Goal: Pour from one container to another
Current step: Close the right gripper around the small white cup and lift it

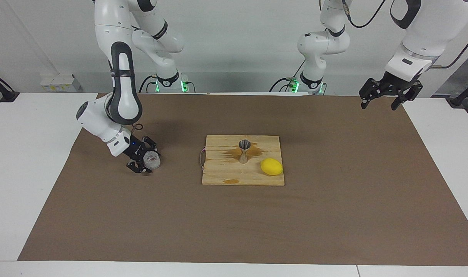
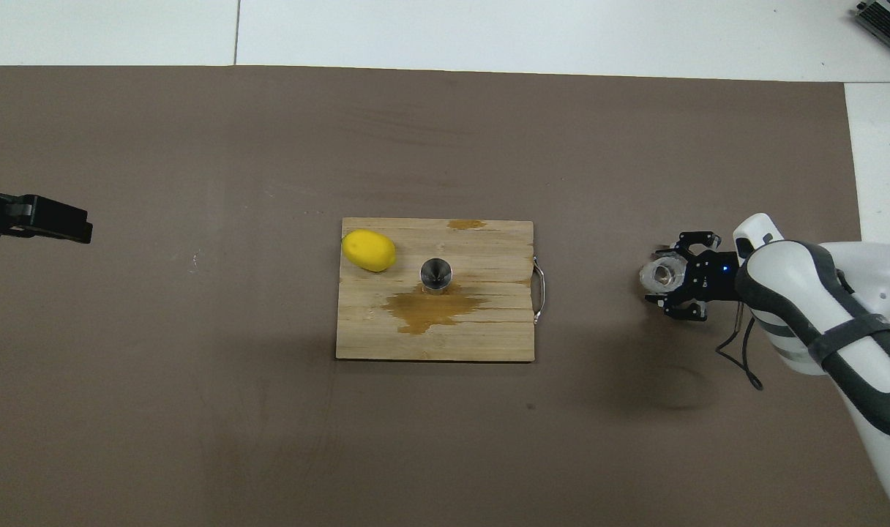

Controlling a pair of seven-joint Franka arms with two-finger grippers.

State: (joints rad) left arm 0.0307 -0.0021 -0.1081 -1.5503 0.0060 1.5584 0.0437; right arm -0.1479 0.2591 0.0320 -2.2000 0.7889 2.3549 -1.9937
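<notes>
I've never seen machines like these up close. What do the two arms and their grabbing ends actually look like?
Both arms are glossy white, built of rounded segments with dark grey bands and pads at the joints. Green lights glow at their bases, and black cables loop along the upper links. The right gripper and left gripper are black and angular, like small claws, each with two jaws. A thin dark wire hangs by the right wrist.

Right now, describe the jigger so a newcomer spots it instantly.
Find the wooden cutting board mid-table. The jigger stands upright on it, beside a lemon and a brown wet stain. It is the only silver metal, hourglass-shaped item there.
</notes>
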